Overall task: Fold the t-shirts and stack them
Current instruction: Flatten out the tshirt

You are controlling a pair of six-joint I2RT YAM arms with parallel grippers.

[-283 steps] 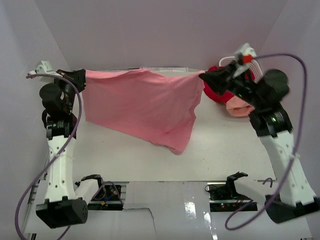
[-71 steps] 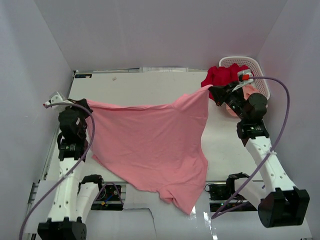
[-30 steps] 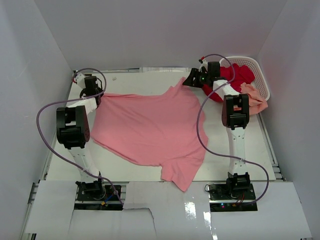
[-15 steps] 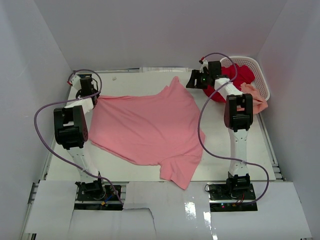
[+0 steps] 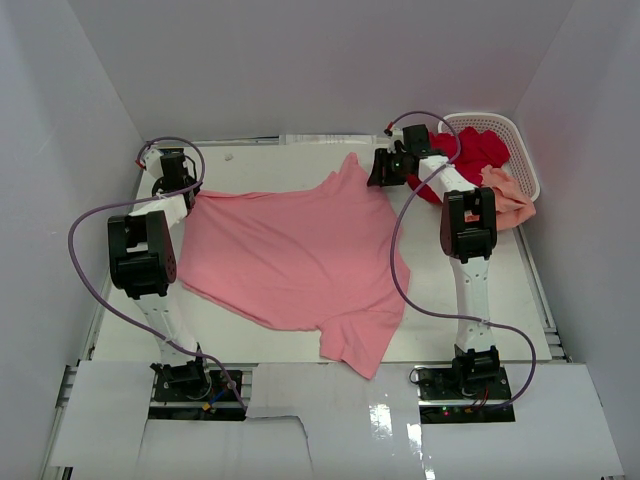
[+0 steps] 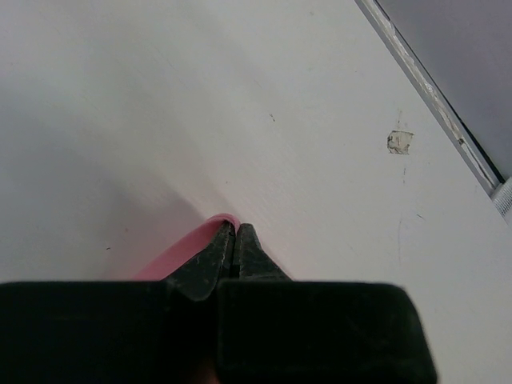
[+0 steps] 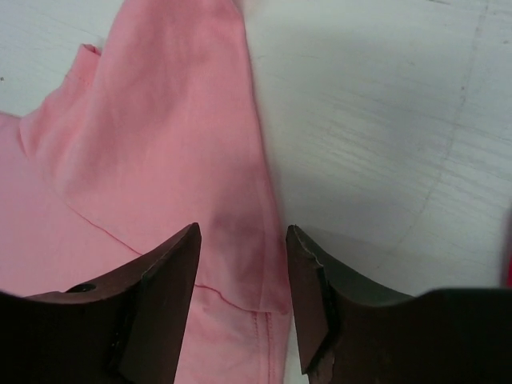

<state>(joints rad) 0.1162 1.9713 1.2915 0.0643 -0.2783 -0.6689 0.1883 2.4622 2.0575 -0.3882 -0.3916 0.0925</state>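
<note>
The pink t-shirt point(image 5: 300, 250) lies spread across the middle of the table, its lower part bunched near the front. At its far left corner my left gripper point(image 5: 186, 193) is shut on it; the left wrist view shows a pink fold point(image 6: 192, 244) pinched at the closed tips of that gripper point(image 6: 234, 228). My right gripper point(image 5: 380, 170) hovers over the shirt's far right corner with its jaws open, and the pink cloth point(image 7: 160, 120) lies flat beneath this gripper point(image 7: 240, 236), untouched. The deep red t-shirt point(image 5: 470, 150) and the peach t-shirt point(image 5: 505, 195) sit at the basket.
The white perforated basket point(image 5: 500, 122) stands at the back right corner, with the peach shirt hanging over its near rim. White walls close in on three sides. A metal rail point(image 6: 432, 96) runs along the table's far edge, near a small chip point(image 6: 398, 142).
My right gripper has let go of the pink shirt's far right corner, which now rests on the table, and moved far down and sideways. The left gripper keeps its hold and has also moved far down and sideways.
</note>
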